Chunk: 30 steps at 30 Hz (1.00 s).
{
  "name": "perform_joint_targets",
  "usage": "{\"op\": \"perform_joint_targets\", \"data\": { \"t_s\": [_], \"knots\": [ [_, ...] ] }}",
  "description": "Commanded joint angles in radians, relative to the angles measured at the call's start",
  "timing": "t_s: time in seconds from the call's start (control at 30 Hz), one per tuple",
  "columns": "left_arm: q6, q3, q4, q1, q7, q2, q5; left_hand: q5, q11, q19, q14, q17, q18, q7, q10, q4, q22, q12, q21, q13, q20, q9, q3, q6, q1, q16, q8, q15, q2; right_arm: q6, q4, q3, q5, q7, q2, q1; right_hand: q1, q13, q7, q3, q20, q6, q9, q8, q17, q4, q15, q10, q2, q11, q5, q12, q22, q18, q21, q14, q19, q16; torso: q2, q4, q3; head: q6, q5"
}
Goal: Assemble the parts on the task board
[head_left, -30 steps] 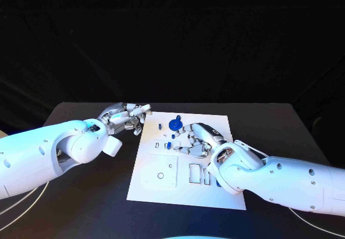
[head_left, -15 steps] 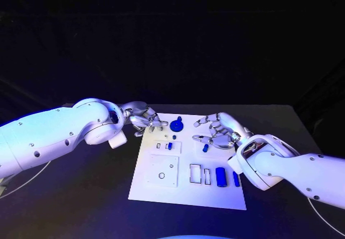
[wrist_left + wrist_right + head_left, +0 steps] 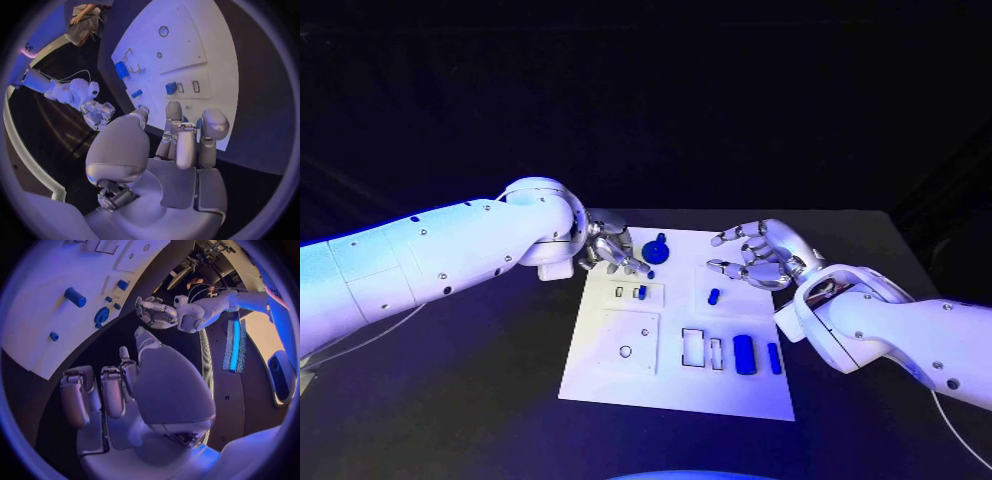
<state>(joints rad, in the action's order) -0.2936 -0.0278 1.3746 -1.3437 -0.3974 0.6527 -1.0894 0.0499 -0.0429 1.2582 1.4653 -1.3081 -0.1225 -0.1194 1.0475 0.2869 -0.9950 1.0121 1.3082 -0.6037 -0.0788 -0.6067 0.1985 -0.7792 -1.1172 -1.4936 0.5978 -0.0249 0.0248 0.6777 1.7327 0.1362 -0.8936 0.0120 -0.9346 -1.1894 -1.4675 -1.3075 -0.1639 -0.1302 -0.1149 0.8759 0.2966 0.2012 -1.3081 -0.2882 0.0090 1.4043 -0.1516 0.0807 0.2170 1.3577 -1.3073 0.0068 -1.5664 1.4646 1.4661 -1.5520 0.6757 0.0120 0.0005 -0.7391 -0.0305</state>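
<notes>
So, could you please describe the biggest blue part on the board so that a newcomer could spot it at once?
Start at the white task board in the middle of the black table. At its far edge, beside the left hand, sits a blue part. It is a round disc with an upright stub, unlike the capsule-shaped pieces nearer the robot.

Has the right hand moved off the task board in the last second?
Not entirely. The right hand was over the middle of the task board; it has pulled back toward the board's right edge, uncovering a small blue part.
</notes>
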Motion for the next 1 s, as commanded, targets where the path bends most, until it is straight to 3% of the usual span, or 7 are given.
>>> {"op": "perform_joint_targets", "data": {
  "t_s": [0.03,0.33,0.5,0.6,0.73,0.87,1.0],
  "knots": [
    [-0.085,-0.005,-0.025,-0.004,-0.052,-0.026,-0.07,-0.001,-0.003,0.0,0.036,-0.069,0.013,-0.002,0.002,0.0,-0.002,0.006,0.004,-0.003,-0.004,0.001,0.008,0.005,-0.01,-0.006,-0.004,0.006,0.004,-0.011,-0.004,-0.001,0.022,0.02,0.001,-0.002,-0.009,-0.084,-0.002,-0.007,0.006,0.008,-0.002,0.004,-0.225,0.001,-0.003,-0.008,-0.002,-0.001,0.005,-0.006,-0.264,-0.007,-0.004,0.096,0.105,0.003,0.001,0.0006,-0.0023,-0.002,-0.002],
    [-0.13,-0.024,-0.093,-0.006,-0.059,-0.091,-0.078,-0.001,-0.008,-0.02,0.024,-0.046,0.008,-0.007,-0.017,0.005,0.021,-0.005,-0.006,0.013,-0.008,0.0,-0.002,0.004,0.014,0.004,-0.019,0.012,0.03,0.003,-0.027,-0.001,0.048,0.04,0.001,-0.011,-0.008,0.01,-0.01,-0.033,-0.002,-0.015,-0.01,0.006,-0.122,0.001,0.006,-0.122,-0.016,0.009,0.017,-0.123,-0.211,0.03,0.169,0.055,0.032,0.07,0.002,-0.003,-0.0024,-0.009,-0.006],
    [-0.153,-0.029,-0.118,-0.006,-0.06,-0.118,-0.075,-0.001,-0.008,-0.019,0.024,-0.046,0.008,-0.007,-0.017,0.005,0.02,-0.005,-0.006,0.013,-0.008,0.0,-0.003,0.004,0.015,0.004,-0.019,0.012,0.03,0.026,-0.041,-0.001,0.135,0.086,0.005,-0.016,-0.009,0.283,-0.02,-0.072,-0.014,-0.043,-0.007,0.038,0.12,0.0,0.016,-0.409,-0.024,0.018,0.02,-0.44,-0.051,0.11,0.627,-0.093,-0.17,0.271,0.002,-0.0015,-0.0014,-0.013,-0.004],
    [-0.165,-0.031,-0.128,-0.005,-0.059,-0.129,-0.065,-0.001,-0.009,-0.021,0.024,-0.045,0.007,-0.008,-0.018,0.005,0.023,-0.006,-0.007,0.014,-0.009,0.0,-0.003,0.004,0.017,0.004,-0.02,0.012,0.03,0.038,-0.049,-0.001,0.192,0.108,0.008,-0.018,-0.009,0.429,-0.028,-0.114,-0.025,-0.083,0.001,0.078,0.385,0.001,0.028,-0.516,-0.031,0.03,0.028,-0.572,0.166,0.176,1.113,-0.287,-0.371,0.549,0.003,-0.0014,-0.0015,-0.014,-0.002],
    [-0.178,-0.034,-0.139,-0.005,-0.057,-0.14,-0.054,-0.001,-0.009,-0.021,0.023,-0.045,0.008,-0.008,-0.018,0.005,0.022,-0.006,-0.006,0.014,-0.009,0.0,-0.003,0.004,0.018,0.004,-0.02,0.012,0.029,0.045,-0.057,-0.001,0.246,0.123,0.011,-0.022,0.001,0.567,-0.04,-0.159,-0.041,-0.121,0.009,0.127,0.516,0.002,0.041,-0.541,-0.044,0.042,0.035,-0.658,0.279,0.173,1.239,-0.403,-0.402,0.737,0.002,-0.0012,-0.0018,-0.018,-0.002],
    [-0.189,-0.035,-0.145,-0.005,-0.053,-0.148,-0.043,-0.001,-0.009,-0.021,0.023,-0.044,0.008,-0.008,-0.019,0.005,0.022,-0.006,-0.006,0.014,-0.009,0.0,-0.003,0.004,0.019,0.005,-0.021,0.012,0.028,0.047,-0.064,-0.001,0.282,0.133,0.014,-0.025,0.022,0.801,-0.052,-0.221,-0.056,-0.138,0.01,0.177,0.654,0.004,0.063,-0.517,-0.066,0.057,0.043,-0.805,0.492,0.179,1.408,-0.395,-0.386,0.995,0.002,-0.0004,-0.0016,-0.021,0.001],
    [-0.201,-0.036,-0.149,-0.005,-0.051,-0.155,-0.031,-0.001,-0.009,-0.022,0.023,-0.045,0.008,-0.008,-0.019,0.004,0.022,-0.005,-0.006,0.013,-0.01,-0.001,-0.001,0.003,0.019,0.005,-0.022,0.013,0.024,0.041,-0.071,-0.001,0.312,0.141,0.018,-0.027,0.035,0.931,-0.062,-0.253,-0.079,-0.136,-0.001,0.187,0.729,0.006,0.084,-0.489,-0.075,0.07,0.05,-0.887,0.632,0.177,1.504,-0.429,-0.408,1.155,0.001,-0.0014,-0.0018,-0.023,0.002]
  ]
}}
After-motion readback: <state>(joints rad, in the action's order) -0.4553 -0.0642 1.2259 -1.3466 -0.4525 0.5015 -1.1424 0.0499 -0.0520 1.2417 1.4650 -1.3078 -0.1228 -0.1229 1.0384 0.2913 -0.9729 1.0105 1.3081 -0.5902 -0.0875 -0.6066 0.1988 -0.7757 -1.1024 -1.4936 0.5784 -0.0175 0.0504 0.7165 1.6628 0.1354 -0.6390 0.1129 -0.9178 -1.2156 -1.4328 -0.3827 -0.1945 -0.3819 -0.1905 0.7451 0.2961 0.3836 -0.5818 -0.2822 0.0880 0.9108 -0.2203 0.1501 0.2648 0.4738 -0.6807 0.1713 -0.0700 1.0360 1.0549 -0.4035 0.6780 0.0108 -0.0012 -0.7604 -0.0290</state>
